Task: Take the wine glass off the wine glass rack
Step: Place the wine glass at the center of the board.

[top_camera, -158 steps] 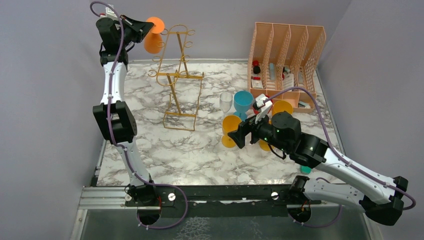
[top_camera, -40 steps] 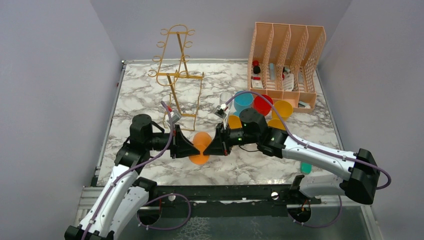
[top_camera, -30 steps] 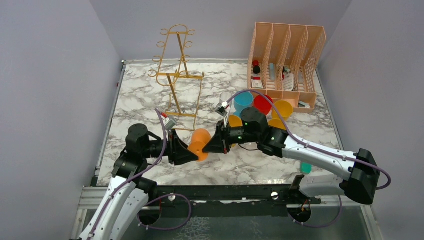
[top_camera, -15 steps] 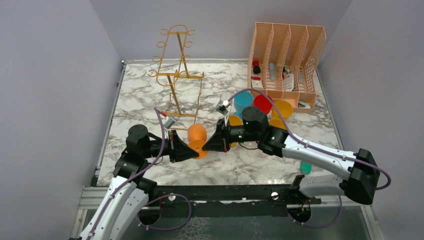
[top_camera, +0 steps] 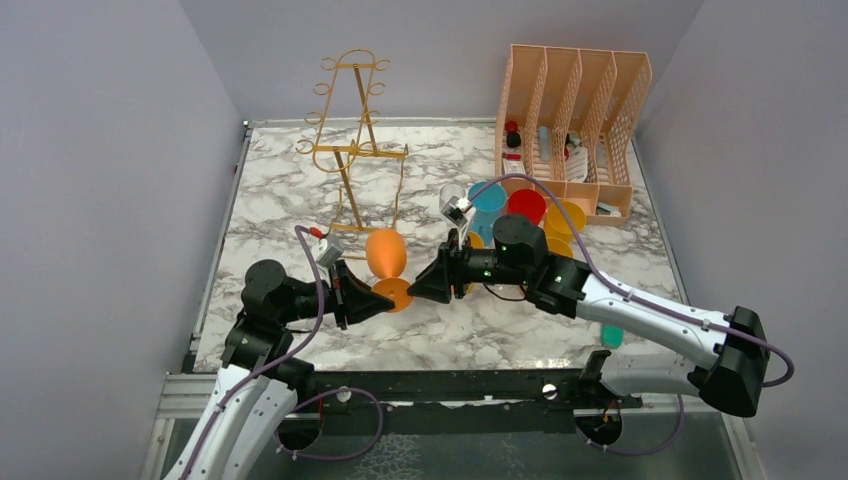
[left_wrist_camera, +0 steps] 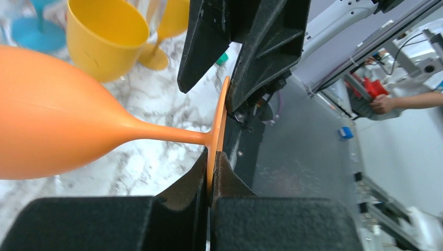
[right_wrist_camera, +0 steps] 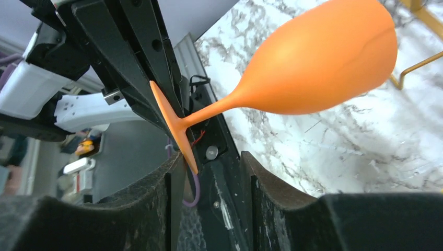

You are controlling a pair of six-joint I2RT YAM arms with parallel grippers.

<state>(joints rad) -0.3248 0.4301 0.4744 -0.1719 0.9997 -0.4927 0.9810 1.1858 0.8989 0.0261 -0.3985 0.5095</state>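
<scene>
An orange wine glass hangs over the marble table in front of the gold wire wine glass rack, well apart from it. My left gripper is shut on the rim of the glass's round foot, with the stem and bowl pointing away from it. My right gripper faces it from the other side with its jaws open. The foot's edge lies against the right gripper's left finger, and a wide gap stands to the right finger.
A peach lattice file organiser stands at the back right. In front of it are a clear glass and teal, red and yellow cups, close behind my right arm. A small teal object lies near the front edge.
The left gripper has shut on the glass's foot and the right gripper has opened off it. The glass's bowl has swung up and back toward the rack.
</scene>
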